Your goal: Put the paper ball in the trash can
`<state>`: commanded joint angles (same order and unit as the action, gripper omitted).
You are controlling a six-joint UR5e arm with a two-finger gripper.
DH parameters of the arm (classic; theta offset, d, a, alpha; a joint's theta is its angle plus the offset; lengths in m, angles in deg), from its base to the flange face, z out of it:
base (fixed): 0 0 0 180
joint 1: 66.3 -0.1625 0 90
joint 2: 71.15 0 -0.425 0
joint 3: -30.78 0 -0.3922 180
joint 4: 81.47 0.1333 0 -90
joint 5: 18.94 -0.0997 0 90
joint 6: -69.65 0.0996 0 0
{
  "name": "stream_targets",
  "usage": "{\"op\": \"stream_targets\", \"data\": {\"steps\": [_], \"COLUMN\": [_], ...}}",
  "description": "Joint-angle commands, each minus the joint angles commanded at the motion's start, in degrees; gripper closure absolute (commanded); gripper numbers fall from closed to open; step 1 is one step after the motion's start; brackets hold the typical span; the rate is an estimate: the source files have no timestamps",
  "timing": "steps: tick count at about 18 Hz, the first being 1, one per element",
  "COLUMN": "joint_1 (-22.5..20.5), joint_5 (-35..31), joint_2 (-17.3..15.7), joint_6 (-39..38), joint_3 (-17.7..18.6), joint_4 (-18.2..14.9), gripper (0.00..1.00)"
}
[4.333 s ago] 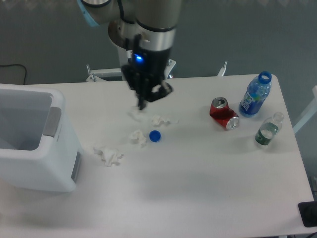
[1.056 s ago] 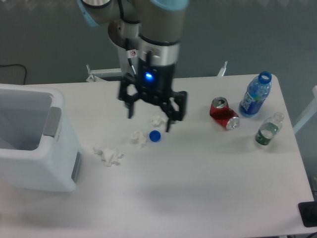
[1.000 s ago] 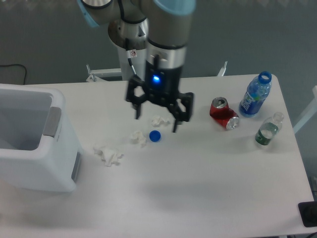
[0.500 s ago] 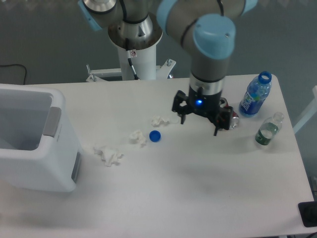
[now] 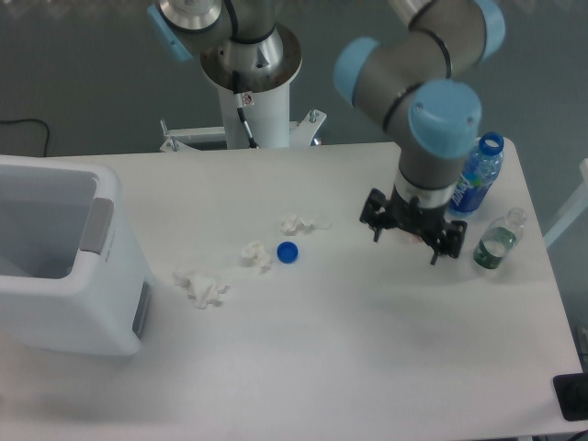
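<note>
Displaced rightward since the earlier frames, the end effector [image 5: 410, 233] is seen with fingers spread and nothing held. The paper ball [image 5: 256, 254] is located well to its left on the bench; the bin [image 5: 103, 323] farther left.

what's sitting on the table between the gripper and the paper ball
In the camera view, the blue bottle cap, right beside the paper ball, and another crumpled white paper piece; from there to the open gripper the table is bare.

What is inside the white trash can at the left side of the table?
Only part of the inside of the trash can shows: greyish walls with no paper visible there. Its near wall hides the bottom, so I cannot tell whether anything lies there.
</note>
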<state>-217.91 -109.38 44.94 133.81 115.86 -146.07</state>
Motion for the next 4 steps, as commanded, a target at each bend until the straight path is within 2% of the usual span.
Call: {"op": "stream_targets", "data": {"steps": [4], "joint_1": [-0.1], "joint_5": [-1.5], "joint_2": [0.0], "joint_6": [4.8], "joint_3": [0.2], "joint_4": [0.0], "gripper": [0.0]}}
